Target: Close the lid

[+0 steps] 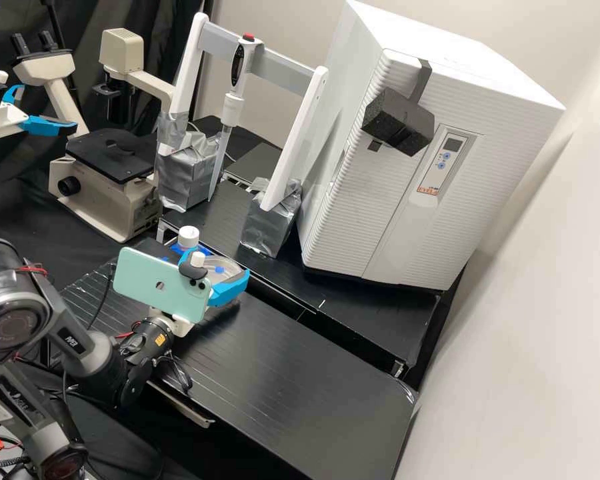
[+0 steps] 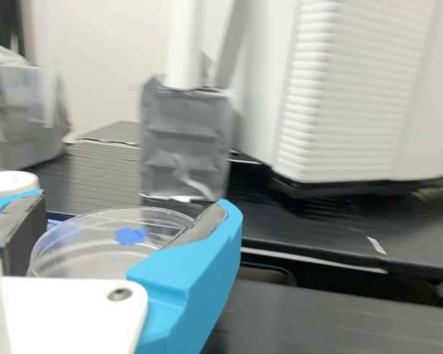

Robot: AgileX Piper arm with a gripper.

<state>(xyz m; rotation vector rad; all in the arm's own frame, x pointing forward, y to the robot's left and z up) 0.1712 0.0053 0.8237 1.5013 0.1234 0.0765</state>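
In the high view my gripper (image 1: 220,263) is over the bench's middle, behind the mint-green phone on the wrist, its blue fingers on either side of a clear round lid (image 1: 228,266). The wrist view has the gripper (image 2: 135,204) with grey pads against opposite sides of the lid (image 2: 103,251), which carries a blue mark. My gripper looks shut on it. Whether a dish is under the lid, I cannot tell. The phone hides part of the near finger area.
Beside the lid stand a white-capped bottle (image 1: 188,237) and something blue (image 1: 199,249). Behind are a pipette stand with silver-wrapped feet (image 1: 271,217) and a large white machine (image 1: 407,167). A microscope (image 1: 107,180) is at the back left; a gap (image 1: 313,328) splits the bench surfaces.
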